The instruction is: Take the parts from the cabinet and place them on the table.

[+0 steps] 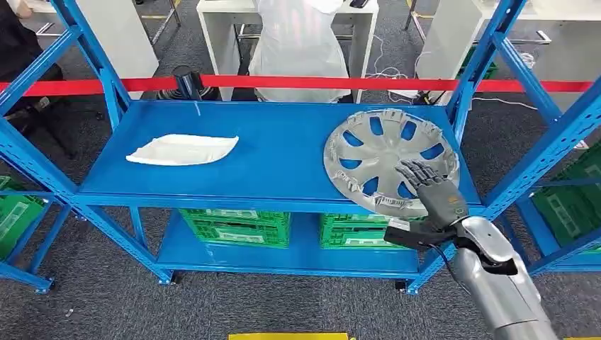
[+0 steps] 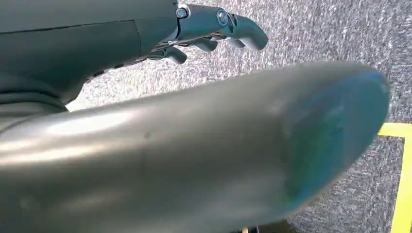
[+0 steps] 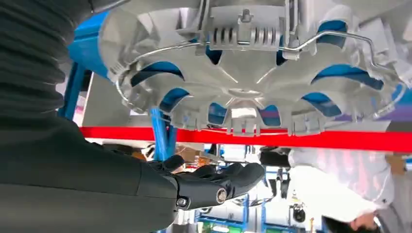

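A silver hubcap (image 1: 390, 159) lies on the right part of the blue shelf (image 1: 269, 149), its near rim over the shelf's front edge. A flat white part (image 1: 183, 149) lies on the left part of the same shelf. My right hand (image 1: 429, 185) hovers over the hubcap's near rim with its fingers spread and holds nothing. The right wrist view shows the hubcap (image 3: 252, 73) close up with its wire ring, and the dark fingers (image 3: 214, 182) stretched out a little apart from it. My left hand (image 2: 214, 29) hangs over grey carpet, fingers loose and empty.
Green crates (image 1: 234, 227) stand on the lower shelf. Blue uprights (image 1: 489, 57) frame the shelf on both sides. A red barrier tape (image 1: 298, 83) runs behind it, and a person in white (image 1: 298, 35) stands beyond. Yellow floor tape (image 1: 287, 336) lies near my feet.
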{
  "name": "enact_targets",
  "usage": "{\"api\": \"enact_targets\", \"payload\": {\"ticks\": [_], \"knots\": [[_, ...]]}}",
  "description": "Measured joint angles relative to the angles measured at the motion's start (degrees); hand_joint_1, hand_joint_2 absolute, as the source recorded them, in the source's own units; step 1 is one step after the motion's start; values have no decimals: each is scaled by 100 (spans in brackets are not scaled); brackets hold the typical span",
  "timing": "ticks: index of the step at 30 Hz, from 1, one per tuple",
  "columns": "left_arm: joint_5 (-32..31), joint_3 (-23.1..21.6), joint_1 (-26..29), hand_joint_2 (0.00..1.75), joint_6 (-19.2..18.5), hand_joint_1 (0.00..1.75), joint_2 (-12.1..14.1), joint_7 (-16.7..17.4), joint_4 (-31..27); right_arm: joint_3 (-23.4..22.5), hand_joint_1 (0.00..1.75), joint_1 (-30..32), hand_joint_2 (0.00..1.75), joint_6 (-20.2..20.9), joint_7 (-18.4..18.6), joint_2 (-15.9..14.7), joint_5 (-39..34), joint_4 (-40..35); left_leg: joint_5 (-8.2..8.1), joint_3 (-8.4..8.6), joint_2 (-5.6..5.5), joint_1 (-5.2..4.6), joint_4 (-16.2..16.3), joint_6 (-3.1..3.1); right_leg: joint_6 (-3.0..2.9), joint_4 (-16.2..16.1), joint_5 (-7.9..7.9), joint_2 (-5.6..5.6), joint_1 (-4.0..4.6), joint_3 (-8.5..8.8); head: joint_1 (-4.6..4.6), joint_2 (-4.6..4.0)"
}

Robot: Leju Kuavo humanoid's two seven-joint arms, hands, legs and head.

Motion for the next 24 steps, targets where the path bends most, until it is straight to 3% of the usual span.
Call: {"api": "enact_targets", "payload": {"ticks": [4, 8, 11, 13, 18, 24], "knots": [[147, 77, 1, 0, 13, 0, -35, 9, 2, 289, 0, -405, 175, -4, -127, -98, -35, 456, 0, -3, 8, -1, 0, 0, 0, 1, 0, 8, 1, 2, 0, -2], [684, 400, -11, 0, 81, 0, -158, -327, -4, 1046, 0, -1576, 175, 334, -535, -81, -194, 1492, 2, 10, 43, -1, -2, 0, 11, 2, 11, 50, 5, -1, 2, 0], [776, 617, -17, 0, -22, 0, -264, -627, -13, 1548, 0, -2414, 175, 582, -549, 59, -374, 2231, 10, 13, 33, 0, -2, 6, 11, 2, 12, 43, 3, 0, -2, 0], [717, 645, -39, 0, -61, 0, -326, -643, -17, 1789, 0, -2798, 175, 642, -533, 131, -542, 2648, 12, 15, 16, 3, -2, 6, 11, 2, 11, 27, 1, 5, 0, 0], [535, 651, -143, 0, -98, 0, -437, -577, -46, 2063, 0, -2971, 175, 356, -488, 290, -734, 3307, 12, 15, -7, -1, -2, 5, 11, -1, 10, 4, 13, 18, 0, 0], [531, 651, -178, 0, -103, 0, -444, -575, -50, 2140, 0, -3008, 175, 337, -490, 363, -754, 3633, 10, 13, -6, -3, -2, 9, 13, -7, 9, 4, 14, 17, 0, 0]]}}
